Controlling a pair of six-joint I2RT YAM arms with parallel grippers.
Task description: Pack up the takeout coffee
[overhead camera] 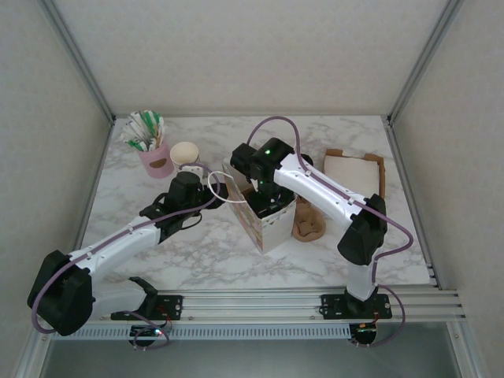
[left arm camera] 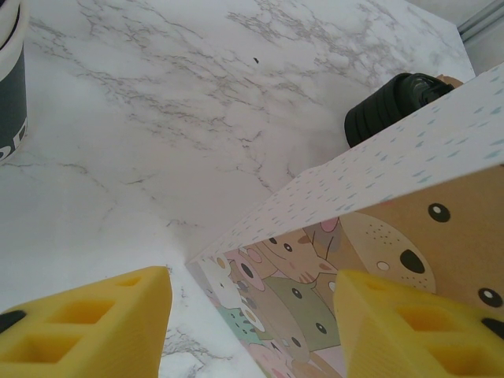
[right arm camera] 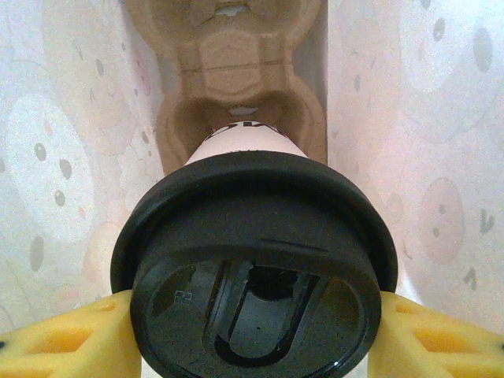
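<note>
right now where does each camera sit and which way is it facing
top external: fixed above and behind the arm bases, looking down on the marble table; both arms show whole, meeting at the printed paper bag.
left wrist: low on the left arm, facing the bag's outer wall; left gripper open, its yellow fingers at the bottom edge.
right wrist: looking straight down inside the bag; right gripper shut on the takeout coffee over a cardboard cup carrier.
shared: all three see the bag.
</note>
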